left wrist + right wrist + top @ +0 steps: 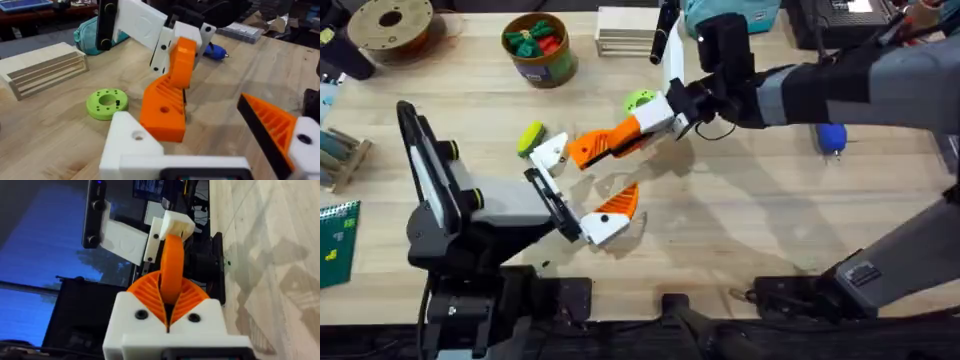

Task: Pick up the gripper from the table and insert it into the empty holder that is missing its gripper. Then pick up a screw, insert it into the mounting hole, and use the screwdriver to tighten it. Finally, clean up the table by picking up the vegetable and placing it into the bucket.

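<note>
Right arm [840,75]: reaches in from 3 o'clock across the middle of the counter [740,220]; right jaws clamped narrow on the orange wedge.
Orange wedge [588,150]: held off the counter near the centre, tilted, black end not clear; in the left wrist view [162,112] just beside the white block, contact not clear; in the right wrist view [171,275] pinched between two ribbed orange pads [147,292].
Left arm [470,215]: comes in from 8 o'clock; left jaws wide, one side a plain white block, the other an orange finger [618,205].
White block [550,152]: plain, no orange finger, at 9 o'clock of the wedge; screw hole on top in the left wrist view [131,142].
Screwdriver [832,137]: blue, lies at 3 o'clock, well apart from the jaws.
Yellow vegetable [530,137]: on the counter at 9 o'clock of the white block, just beside it.
Bucket [542,68]: at 11 o'clock, upright, with red and green toy pieces [535,38] inside.
Green disc [640,100]: flat on the counter at 1 o'clock of the wedge.
</note>
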